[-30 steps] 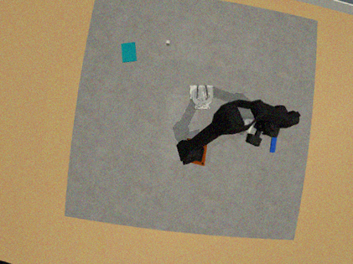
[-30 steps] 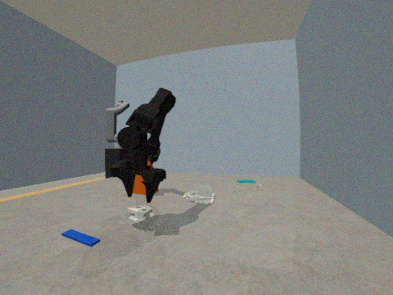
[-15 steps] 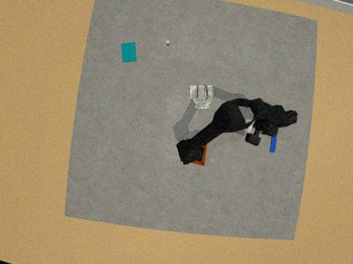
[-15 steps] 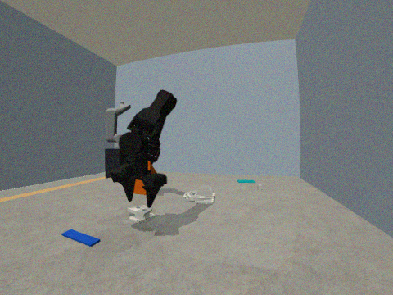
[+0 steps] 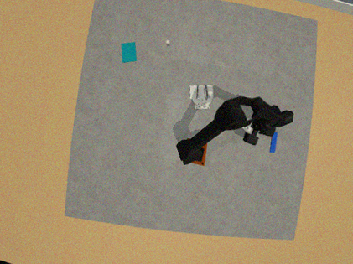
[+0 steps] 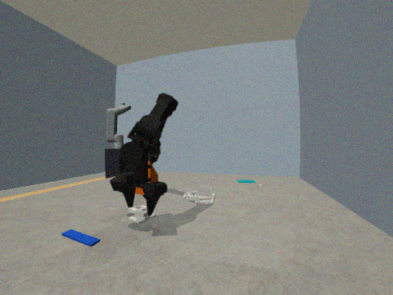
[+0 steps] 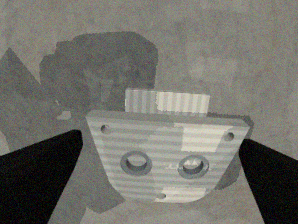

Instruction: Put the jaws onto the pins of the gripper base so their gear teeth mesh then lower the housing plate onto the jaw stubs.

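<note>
The white housing plate (image 7: 159,177) (image 6: 135,219) (image 5: 249,128) has two round holes and a ribbed block along its far edge in the wrist view. It rests on the grey floor, partly hidden by the arm in the top and exterior views. My gripper (image 7: 162,143) (image 6: 140,210) is open and empty, with one finger at each side of the plate; I cannot tell whether the fingers touch it. The white gripper base (image 5: 202,103) (image 6: 205,198) stands apart with long narrow parts on it, seemingly the jaws. Pins and gear teeth are too small to make out.
A blue bar (image 5: 273,142) (image 6: 80,237) lies near the plate. An orange block (image 5: 199,160) (image 6: 153,174) is partly behind the arm. A teal plate (image 5: 128,52) (image 6: 246,181) and a tiny white cube (image 5: 167,43) (image 6: 259,187) lie farther away.
</note>
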`<move>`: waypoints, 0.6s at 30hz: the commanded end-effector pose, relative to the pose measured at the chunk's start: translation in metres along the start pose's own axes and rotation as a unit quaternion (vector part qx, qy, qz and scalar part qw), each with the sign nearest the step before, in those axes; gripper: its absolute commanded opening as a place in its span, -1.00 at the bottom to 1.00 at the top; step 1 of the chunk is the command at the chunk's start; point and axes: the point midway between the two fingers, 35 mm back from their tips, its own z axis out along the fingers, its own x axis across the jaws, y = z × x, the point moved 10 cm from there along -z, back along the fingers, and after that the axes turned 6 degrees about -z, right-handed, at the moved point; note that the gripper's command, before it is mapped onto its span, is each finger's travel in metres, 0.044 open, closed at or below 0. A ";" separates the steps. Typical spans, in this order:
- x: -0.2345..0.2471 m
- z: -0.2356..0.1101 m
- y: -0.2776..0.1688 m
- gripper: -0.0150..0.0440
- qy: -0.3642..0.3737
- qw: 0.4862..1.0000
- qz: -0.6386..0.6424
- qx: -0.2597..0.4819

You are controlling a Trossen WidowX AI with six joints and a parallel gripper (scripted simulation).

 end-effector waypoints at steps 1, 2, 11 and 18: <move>-0.002 0.011 0.000 1.00 0.000 1.000 0.004 0.006; -0.002 0.012 0.000 1.00 0.000 1.000 0.005 0.006; -0.002 0.013 0.000 1.00 0.000 1.000 0.005 0.006; -0.002 0.013 0.000 1.00 0.000 1.000 0.005 0.006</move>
